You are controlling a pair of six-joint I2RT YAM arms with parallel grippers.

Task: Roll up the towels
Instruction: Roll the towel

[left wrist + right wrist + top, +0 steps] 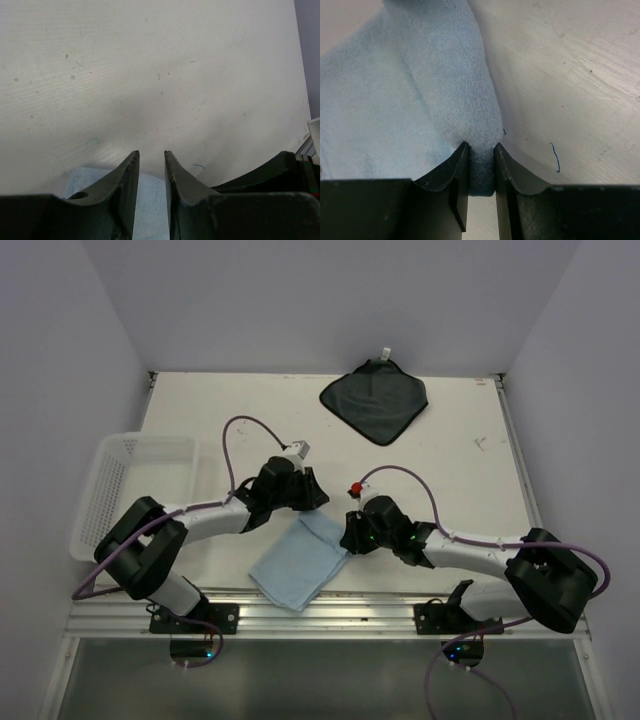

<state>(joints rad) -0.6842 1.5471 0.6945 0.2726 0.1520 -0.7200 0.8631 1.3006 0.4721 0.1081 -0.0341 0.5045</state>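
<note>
Right wrist view: the right gripper [481,146] pinches a raised fold of the light blue towel [410,100]. The left gripper [151,153] stands narrowly parted over that towel's edge, and it grips nothing. Beyond both hands lie the scuffed white table [250,400], the dark grey towel [375,398] and the pale walls [330,300].

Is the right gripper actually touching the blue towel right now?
Touching. The right wrist view shows the right gripper pinching a raised fold of the blue towel, with cloth pressed against the inner faces of both fingers.
</note>
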